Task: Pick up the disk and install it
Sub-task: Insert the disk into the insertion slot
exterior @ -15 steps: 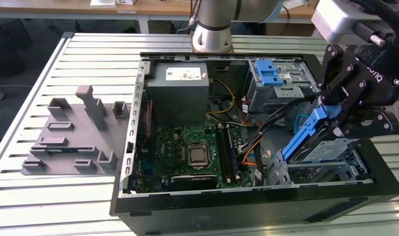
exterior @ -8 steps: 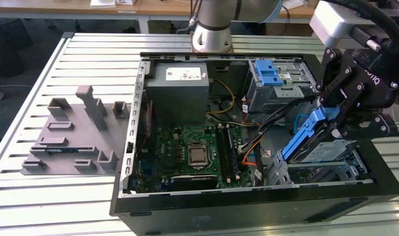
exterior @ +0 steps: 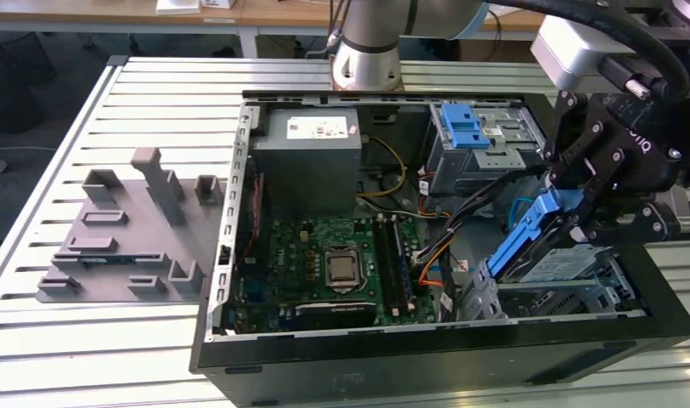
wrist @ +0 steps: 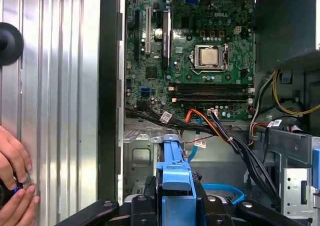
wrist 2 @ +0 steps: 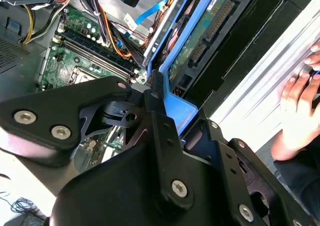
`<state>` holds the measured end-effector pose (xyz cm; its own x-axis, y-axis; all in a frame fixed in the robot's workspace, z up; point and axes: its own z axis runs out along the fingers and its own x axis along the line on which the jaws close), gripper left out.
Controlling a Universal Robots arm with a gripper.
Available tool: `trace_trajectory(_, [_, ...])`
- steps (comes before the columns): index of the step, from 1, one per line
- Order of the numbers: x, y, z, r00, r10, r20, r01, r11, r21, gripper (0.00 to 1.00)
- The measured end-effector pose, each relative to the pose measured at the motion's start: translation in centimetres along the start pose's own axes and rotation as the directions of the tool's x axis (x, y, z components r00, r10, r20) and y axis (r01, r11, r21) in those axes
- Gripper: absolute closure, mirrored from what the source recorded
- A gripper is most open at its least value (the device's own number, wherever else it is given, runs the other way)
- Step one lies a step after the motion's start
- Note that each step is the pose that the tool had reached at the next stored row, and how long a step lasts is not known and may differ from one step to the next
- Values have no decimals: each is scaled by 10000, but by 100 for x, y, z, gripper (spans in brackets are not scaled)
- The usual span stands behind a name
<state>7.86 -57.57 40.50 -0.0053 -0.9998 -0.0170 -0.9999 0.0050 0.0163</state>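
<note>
Grey plastic fixture [exterior: 130, 229] sits on the slatted bench [exterior: 50, 340] at the exterior view's left. Beside it stands the open computer case [exterior: 436, 357], its green circuit board [exterior: 334, 263] bare. At the exterior view's right the jaws are clenched on the disk [exterior: 525, 242], held tilted by its blue frame over the drive cage [exterior: 572, 293] in the case's corner. In the first wrist view a person's hand [wrist: 15, 186] rests on the bench outside the case.

A silver table [exterior: 96, 348] with long grooves sits in the middle (it looks like metal). Behind it stands a wooden desk [exterior: 277, 15] with white legs [exterior: 246, 38]. The floor [exterior: 62, 76] is dark. Light shines on the table.
</note>
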Motion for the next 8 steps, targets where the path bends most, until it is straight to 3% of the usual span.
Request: trace_trajectory(8, [1, -1, 46, 10000, 0, 0, 0, 10000, 0, 64])
